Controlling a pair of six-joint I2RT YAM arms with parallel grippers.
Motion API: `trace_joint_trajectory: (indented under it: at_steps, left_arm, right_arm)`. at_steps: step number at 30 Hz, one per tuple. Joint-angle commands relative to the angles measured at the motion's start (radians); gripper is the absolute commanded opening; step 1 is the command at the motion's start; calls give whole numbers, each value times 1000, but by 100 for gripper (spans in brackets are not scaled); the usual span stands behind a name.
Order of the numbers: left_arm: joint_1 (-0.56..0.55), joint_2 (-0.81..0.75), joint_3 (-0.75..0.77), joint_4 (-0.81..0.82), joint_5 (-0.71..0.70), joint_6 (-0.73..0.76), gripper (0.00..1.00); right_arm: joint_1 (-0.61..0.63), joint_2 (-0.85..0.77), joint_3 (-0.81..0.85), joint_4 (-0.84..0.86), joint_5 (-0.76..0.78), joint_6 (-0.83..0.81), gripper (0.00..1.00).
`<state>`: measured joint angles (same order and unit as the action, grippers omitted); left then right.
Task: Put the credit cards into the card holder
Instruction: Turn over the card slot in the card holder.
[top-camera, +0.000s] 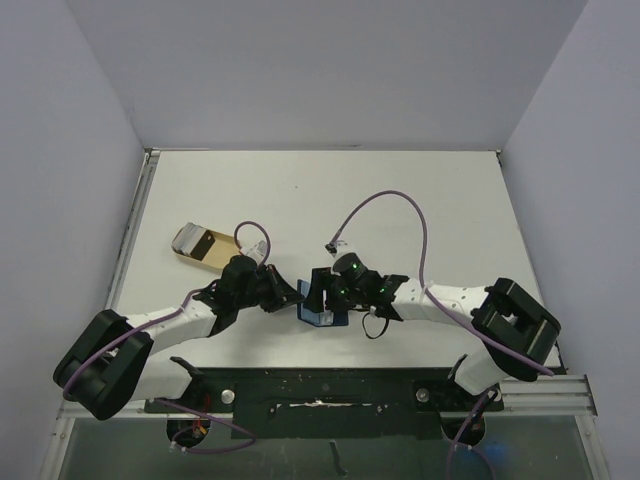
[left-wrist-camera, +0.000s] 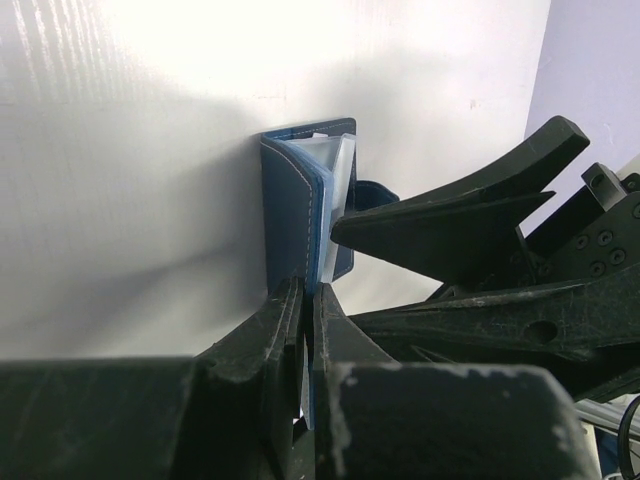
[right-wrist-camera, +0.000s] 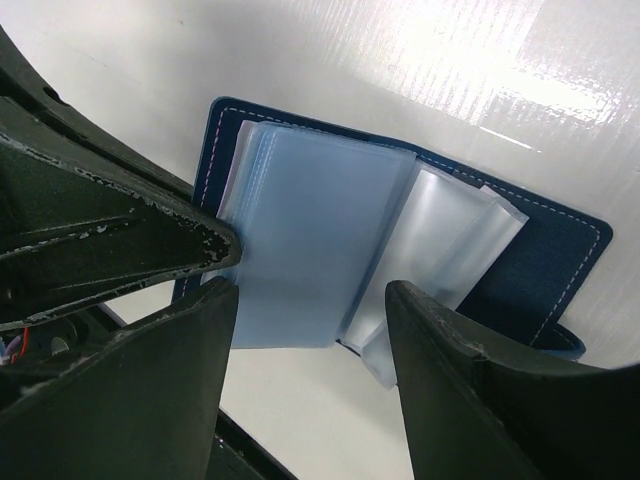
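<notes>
Your left gripper (left-wrist-camera: 305, 305) was clamped tight on one edge of the card holder (left-wrist-camera: 297, 195), pinching the dark navy cover so that the holder stood up from the white table (top-camera: 400, 200), partly open; it sat close to the table's near edge, between your two grippers. Your right gripper (right-wrist-camera: 310, 290) had its fingers spread apart, one on each side of the clear plastic sleeves (right-wrist-camera: 300, 240) fanning out of the open holder; whether either finger touched the sleeves, I couldn't tell. A tan open box with grey and black cards in it stood on the table, well apart from the holder, off to the left and farther back.
</notes>
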<state>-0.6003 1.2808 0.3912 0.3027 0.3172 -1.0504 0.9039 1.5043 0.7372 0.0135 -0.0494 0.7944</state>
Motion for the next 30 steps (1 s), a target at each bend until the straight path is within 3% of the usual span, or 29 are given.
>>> trace_joint_trajectory:
  at_steps: [1, 25, 30]
  left_arm:
    - [6, -25, 35, 42, 5, 12, 0]
    - [5, -32, 25, 24, -17, 11, 0]
    - [5, -33, 31, -2, -26, 23, 0]
  right_arm:
    - [5, 21, 40, 30, -17, -9, 61]
    - [17, 13, 55, -81, 93, -4, 58]
    - [18, -24, 79, -177, 174, 1, 58]
